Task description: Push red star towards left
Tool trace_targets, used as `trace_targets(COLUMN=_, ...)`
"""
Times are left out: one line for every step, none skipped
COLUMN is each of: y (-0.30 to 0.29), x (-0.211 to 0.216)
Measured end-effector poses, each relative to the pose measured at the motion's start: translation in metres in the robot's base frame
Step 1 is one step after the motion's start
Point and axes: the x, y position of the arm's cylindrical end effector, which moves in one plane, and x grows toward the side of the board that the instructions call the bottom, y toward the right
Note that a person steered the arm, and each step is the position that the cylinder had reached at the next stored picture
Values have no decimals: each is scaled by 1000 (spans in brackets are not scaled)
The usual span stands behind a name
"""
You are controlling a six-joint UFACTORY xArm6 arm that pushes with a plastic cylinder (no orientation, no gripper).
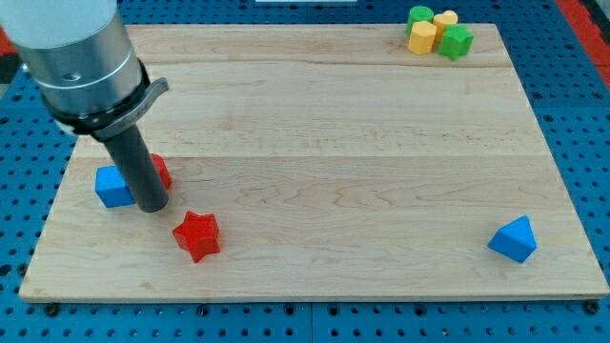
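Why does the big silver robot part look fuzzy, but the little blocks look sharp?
In the camera view, the silver arm housing sits near the lens, so it looks big and slightly soft; the red star and blue triangular block are crisp. Light is even, with small soft shadows beneath the blocks and my tip; there is no strong glare on the wooden board.
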Motion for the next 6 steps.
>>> trace_targets(y=-16, x=23)
trace_targets(y=21, x=45)
trace_targets(y=136, x=46)
trace_targets(y=223, x=46)
trace_targets(y=230, x=49)
trace_targets(y=209, x=47)
